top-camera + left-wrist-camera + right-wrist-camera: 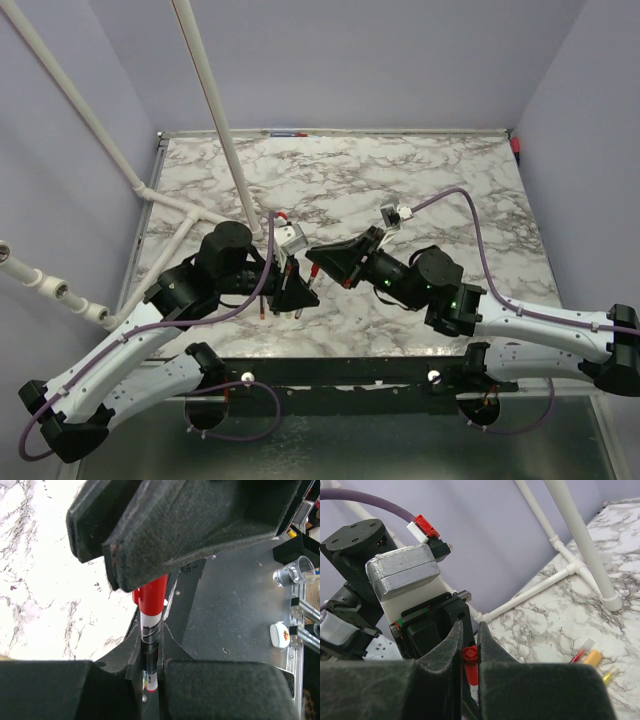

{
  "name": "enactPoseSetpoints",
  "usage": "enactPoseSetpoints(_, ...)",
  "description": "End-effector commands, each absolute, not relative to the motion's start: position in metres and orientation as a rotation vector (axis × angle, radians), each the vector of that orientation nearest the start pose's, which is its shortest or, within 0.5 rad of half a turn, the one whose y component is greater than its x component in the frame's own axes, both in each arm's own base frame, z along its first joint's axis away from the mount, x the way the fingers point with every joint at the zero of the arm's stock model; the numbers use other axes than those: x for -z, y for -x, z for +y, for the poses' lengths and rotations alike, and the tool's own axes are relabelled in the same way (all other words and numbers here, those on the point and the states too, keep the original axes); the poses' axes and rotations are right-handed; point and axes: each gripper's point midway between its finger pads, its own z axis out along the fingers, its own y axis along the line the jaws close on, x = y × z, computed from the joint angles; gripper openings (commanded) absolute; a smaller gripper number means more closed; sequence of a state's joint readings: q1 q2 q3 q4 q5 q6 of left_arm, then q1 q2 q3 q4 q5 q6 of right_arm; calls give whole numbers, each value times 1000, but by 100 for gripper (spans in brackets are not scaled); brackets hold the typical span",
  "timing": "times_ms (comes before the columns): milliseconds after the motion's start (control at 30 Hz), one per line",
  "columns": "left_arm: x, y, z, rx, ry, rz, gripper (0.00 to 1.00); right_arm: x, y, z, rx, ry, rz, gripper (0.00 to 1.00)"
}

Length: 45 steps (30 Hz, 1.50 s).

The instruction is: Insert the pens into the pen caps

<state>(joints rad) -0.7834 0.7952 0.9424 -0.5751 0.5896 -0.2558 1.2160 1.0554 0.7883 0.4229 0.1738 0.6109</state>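
The left tool [151,647] is clamped narrow on the barrel of the pen [149,630], and the right tool [469,639] is pinched on the red cap [152,592] just past the left tool's tips. The push should therefore run straight along the pen, without sideways lean. Below both tools lies the marbled counter [620,545], an orange cap [592,657] loose left of the right tool; white pipes [572,530] and lilac walls [485,530] stand beyond.

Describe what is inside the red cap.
A pen runs into the cap; its barrel shows, held by the left fingers. Its tip is hidden inside.
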Motion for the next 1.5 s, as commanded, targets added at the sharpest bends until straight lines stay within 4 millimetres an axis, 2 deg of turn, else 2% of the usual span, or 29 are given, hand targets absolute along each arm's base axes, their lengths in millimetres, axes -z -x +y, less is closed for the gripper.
enactPoseSetpoints(0, -404, -162, -256, 1089, -711, 1439, 0, -188, -62, 373, -1292, 734, 2026, 1)
enactPoseSetpoints(67, -404, -161, -257, 1097, -717, 1439, 0, -187, -62, 372, -1286, 729, 2026, 1)
enactPoseSetpoints(167, -397, -157, -260, 1119, -742, 1451, 0, -197, -63, 371, -1297, 716, 1999, 1)
enactPoseSetpoints(400, -372, -150, -261, 1163, -749, 1514, 0, -217, -78, 369, -1239, 656, 1959, 1)
enactPoseSetpoints(800, -322, -123, -257, 1272, -792, 1607, 0, -262, -104, 364, -1165, 535, 1865, 1)
enactPoseSetpoints(1000, -303, -117, -256, 1286, -813, 1643, 0, -281, -114, 368, -1120, 512, 1842, 11)
enactPoseSetpoints(1200, -285, -114, -254, 1286, -820, 1675, 0, -307, -128, 368, -1059, 471, 1787, 15)
enactPoseSetpoints(1367, -270, -113, -251, 1273, -814, 1715, 0, -324, -148, 355, -951, 390, 1758, 21)
enactPoseSetpoints(1467, -261, -113, -250, 1265, -811, 1743, 0, -334, -159, 341, -890, 325, 1734, 29)
